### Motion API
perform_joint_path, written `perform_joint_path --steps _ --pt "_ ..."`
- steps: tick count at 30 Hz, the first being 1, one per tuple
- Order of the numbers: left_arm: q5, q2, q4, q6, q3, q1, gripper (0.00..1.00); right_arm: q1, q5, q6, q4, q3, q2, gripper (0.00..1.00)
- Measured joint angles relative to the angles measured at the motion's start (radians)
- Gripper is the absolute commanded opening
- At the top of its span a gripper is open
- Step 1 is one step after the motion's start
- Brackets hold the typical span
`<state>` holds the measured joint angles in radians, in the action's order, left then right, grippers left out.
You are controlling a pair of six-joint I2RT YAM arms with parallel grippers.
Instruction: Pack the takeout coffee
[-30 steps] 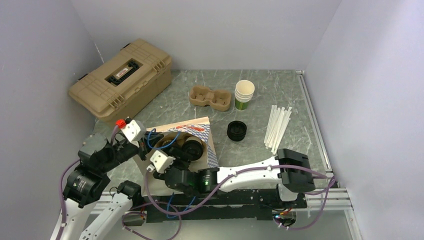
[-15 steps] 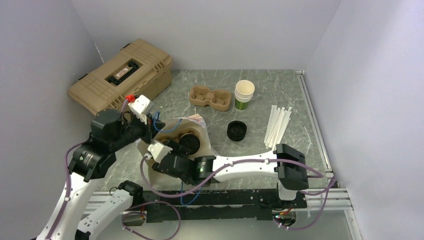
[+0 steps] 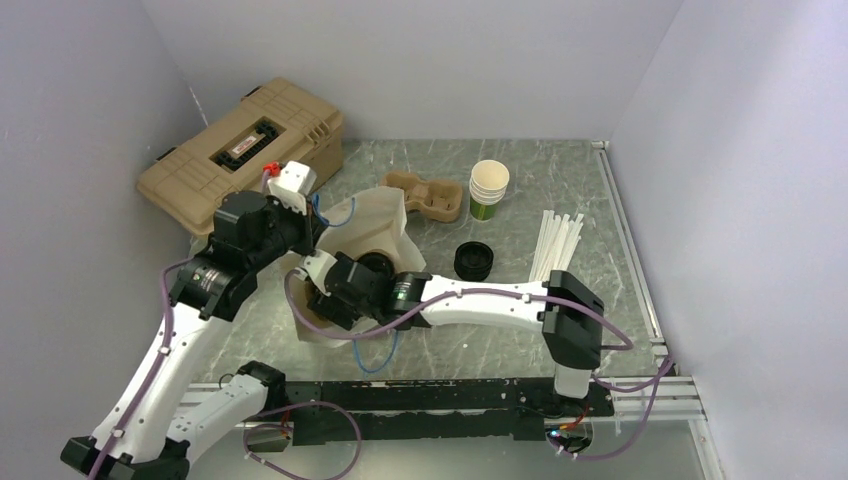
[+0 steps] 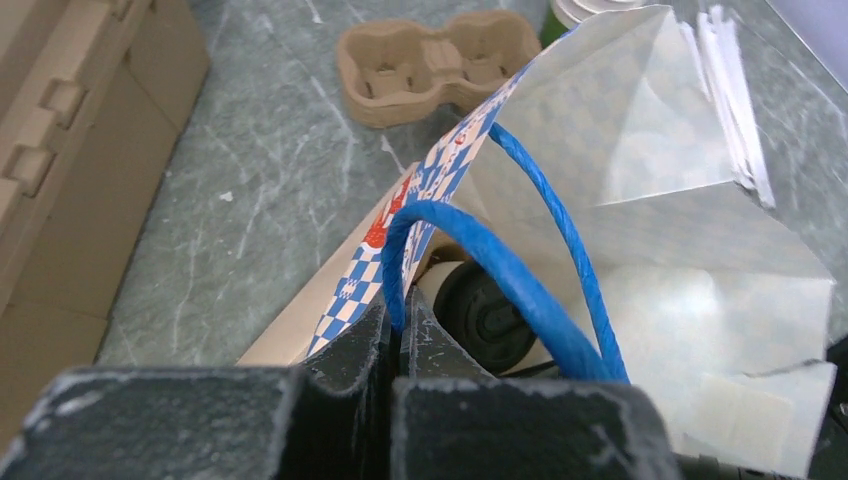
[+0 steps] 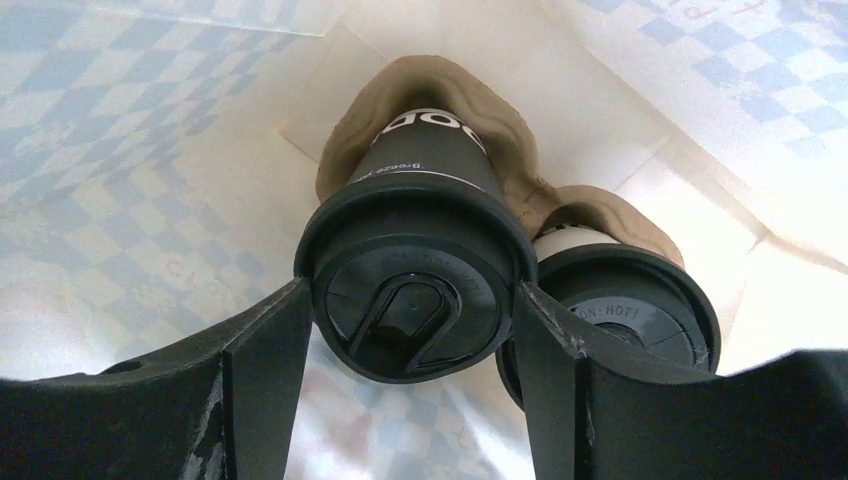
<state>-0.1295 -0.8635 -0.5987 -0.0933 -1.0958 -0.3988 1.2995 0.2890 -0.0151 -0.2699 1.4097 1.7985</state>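
Observation:
A paper bag [image 3: 378,222] with blue checks stands half raised left of centre. My left gripper [image 3: 308,228] is shut on its blue cord handle [image 4: 480,250] and holds the mouth up; in the left wrist view the left gripper [image 4: 400,322] pinches the cord. My right gripper [image 3: 345,285] reaches into the bag. In the right wrist view the right gripper [image 5: 412,330] is shut on the black lid of a dark-walled takeout coffee [image 5: 415,300], which sits in a brown pulp carrier [image 5: 440,85]. A pale takeout coffee [image 5: 625,320] with a black lid sits beside it.
A tan toolbox [image 3: 245,150] lies at the back left. Behind the bag are an empty pulp carrier [image 3: 422,196] and a stack of cream cups [image 3: 489,188]. A stack of black lids [image 3: 473,262] and white straws [image 3: 555,250] lie to the right.
My left gripper has moved the bag's handle toward the back. My right gripper has moved back with the cup, deeper into the bag.

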Motion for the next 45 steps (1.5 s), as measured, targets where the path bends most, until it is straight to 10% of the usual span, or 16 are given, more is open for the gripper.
perform_joint_path --steps 24,38,45 --pt "0.051 0.009 0.124 -0.031 0.114 0.225 0.0 -0.082 -0.177 0.012 -0.278 0.379 0.262 0.27" --pt "0.018 0.013 0.124 -0.034 0.126 0.224 0.0 -0.097 -0.147 0.087 -0.253 0.267 0.18 0.82" --pt "-0.018 0.025 0.138 -0.041 0.126 0.211 0.0 -0.087 -0.073 0.087 -0.275 0.248 0.142 0.93"
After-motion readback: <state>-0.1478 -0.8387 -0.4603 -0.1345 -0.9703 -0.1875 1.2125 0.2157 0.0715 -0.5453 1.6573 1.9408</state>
